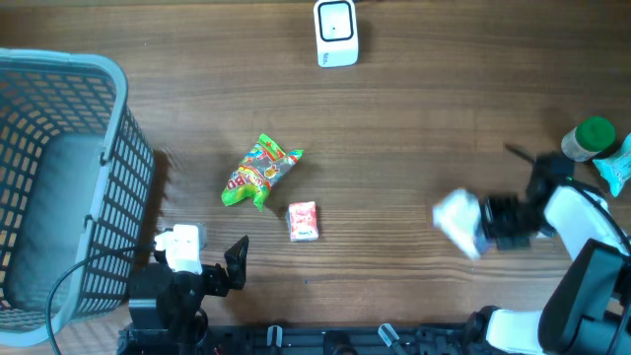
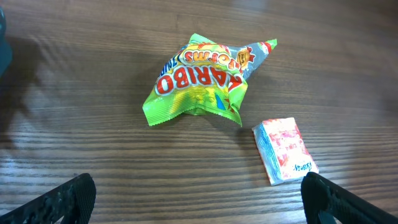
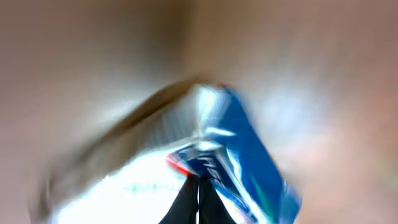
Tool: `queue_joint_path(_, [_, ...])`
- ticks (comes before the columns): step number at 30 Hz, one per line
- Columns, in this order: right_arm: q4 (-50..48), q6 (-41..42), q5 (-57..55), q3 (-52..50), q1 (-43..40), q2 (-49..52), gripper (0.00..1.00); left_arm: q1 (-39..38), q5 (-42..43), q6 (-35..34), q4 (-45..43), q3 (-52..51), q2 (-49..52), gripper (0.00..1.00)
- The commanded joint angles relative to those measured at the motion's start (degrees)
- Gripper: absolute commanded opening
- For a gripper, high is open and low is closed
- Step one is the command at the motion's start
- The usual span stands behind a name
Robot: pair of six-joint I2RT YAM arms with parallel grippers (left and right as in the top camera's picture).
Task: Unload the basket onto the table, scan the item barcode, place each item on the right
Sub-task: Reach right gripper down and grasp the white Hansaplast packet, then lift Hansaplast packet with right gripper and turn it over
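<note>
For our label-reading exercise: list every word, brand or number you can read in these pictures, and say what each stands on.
"HARIBO": green sweet bag, upside down in the left wrist view; its smaller print is unreadable.
Too small to read: red-and-white packet.
Too blurred to read: blue-and-white pack.

Open worktop (image 1: 414,128) stretches between the Haribo bag (image 1: 260,170) and the far scanner (image 1: 336,34). The plastic basket (image 1: 59,177) walls off the left; a green-capped bottle (image 1: 592,136) crowds the right, near the right claw (image 1: 478,231) clamping a white-blue packet (image 1: 455,215).
</note>
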State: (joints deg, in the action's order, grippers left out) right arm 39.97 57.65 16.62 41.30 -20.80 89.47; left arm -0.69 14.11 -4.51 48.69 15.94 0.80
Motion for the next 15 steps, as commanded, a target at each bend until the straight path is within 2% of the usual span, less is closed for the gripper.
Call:
queue_joint_path(1, [-10.3,-5.1,12.9,-1.7,7.7,3.9,0.04,0.1,0.9,1.1,-0.2,0.0,-0.4,1.00])
queue_joint_path(4, [-17.2,-5.0,14.3,-0.4,16.9,3.8,0.04,0.1,0.9,1.1,-0.1,0.0,-0.4,1.00])
queue_joint_path(6, [-17.1,-3.5,12.0,1.6,21.7,3.7,0.04,0.1,0.9,1.1,-0.2,0.0,-0.4,1.00])
queue_joint_path(9, [-11.3,-4.5,11.0,5.5,23.5,2.2,0.05,0.1,0.9,1.1,-0.1,0.0,-0.4,1.00])
queue_joint_path(13, [3.9,-11.4,5.7,15.6,23.5,-2.6,0.05,0.1,0.9,1.1,-0.2,0.0,-0.4,1.00])
queue_joint_path(14, [4.5,-14.4,5.6,16.9,23.6,-3.2,0.08,0.1,0.9,1.1,-0.2,0.0,-0.4,1.00])
queue_joint_path(15, [3.7,-19.9,5.6,17.5,24.0,-3.5,0.37,0.1,0.9,1.1,-0.1,0.0,-0.4,1.00])
